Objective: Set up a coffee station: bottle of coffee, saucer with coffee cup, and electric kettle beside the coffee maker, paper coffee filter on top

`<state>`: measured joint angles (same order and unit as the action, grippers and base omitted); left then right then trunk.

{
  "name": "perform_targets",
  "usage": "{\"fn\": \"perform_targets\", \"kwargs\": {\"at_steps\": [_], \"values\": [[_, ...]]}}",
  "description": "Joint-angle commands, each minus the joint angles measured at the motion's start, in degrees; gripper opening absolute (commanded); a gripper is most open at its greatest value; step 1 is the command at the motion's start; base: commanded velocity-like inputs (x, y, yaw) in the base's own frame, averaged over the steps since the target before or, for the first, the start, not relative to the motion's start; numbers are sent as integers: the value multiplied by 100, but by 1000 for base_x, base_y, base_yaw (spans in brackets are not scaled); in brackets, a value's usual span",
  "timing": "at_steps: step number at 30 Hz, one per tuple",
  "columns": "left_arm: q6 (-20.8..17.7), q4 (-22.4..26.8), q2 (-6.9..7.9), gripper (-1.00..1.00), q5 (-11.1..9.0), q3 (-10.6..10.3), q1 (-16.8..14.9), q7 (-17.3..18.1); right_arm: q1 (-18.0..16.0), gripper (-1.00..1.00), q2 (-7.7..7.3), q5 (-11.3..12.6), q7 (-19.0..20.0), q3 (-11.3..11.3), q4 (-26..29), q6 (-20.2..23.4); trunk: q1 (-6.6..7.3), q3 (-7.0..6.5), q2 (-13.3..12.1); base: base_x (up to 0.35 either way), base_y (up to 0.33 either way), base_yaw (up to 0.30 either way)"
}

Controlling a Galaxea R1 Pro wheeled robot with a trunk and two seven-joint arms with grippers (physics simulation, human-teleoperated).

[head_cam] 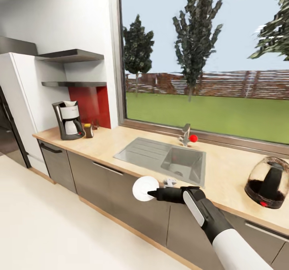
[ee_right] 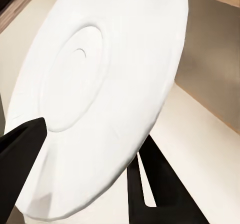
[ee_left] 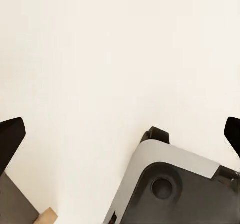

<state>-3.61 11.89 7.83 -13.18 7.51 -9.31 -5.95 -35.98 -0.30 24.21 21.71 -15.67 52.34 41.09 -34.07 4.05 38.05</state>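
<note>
1. Gripping the small plain white round saucer (head_cam: 145, 188) by its rim, the right gripper (head_cam: 152, 193) has its dark fingers (ee_right: 20, 149) closed on it, out in front of the grey cabinet fronts, off the surface.
2. Left gripper (ee_left: 120, 134) fingers stand wide apart over pale floor, holding nothing.
3. Done, by my reading: the tall dark grey and white coffee maker (head_cam: 68, 120) stands on the long beige wood-grain countertop (head_cam: 224, 169), a white paper filter (head_cam: 70, 103) on top, the small dark brown bottle (head_cam: 88, 130) beside it.
4. Left: saucer and cup, and the rounded glass kettle (head_cam: 268, 182), well apart.
</note>
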Motion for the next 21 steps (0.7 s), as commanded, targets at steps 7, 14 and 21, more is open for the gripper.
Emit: {"fn": "perform_targets", "kwargs": {"at_steps": [7, 14, 21], "values": [[-35, 16, -4, 100, -36, 5, -1, -12, -6, -100, 3, -4, 0, -14, -1, 22, -5, 10, 8, 312, 163, 0], [-35, 16, -8, 100, -36, 5, -1, -12, -6, -100, 3, -5, -1, -17, 1, 22, -5, 10, 8, 293, 221, 0], [-10, 16, -9, 100, -36, 8, -1, -12, -6, -100, 3, -9, -1, -18, -4, 22, -5, 10, 8, 254, 252, 0]]}}
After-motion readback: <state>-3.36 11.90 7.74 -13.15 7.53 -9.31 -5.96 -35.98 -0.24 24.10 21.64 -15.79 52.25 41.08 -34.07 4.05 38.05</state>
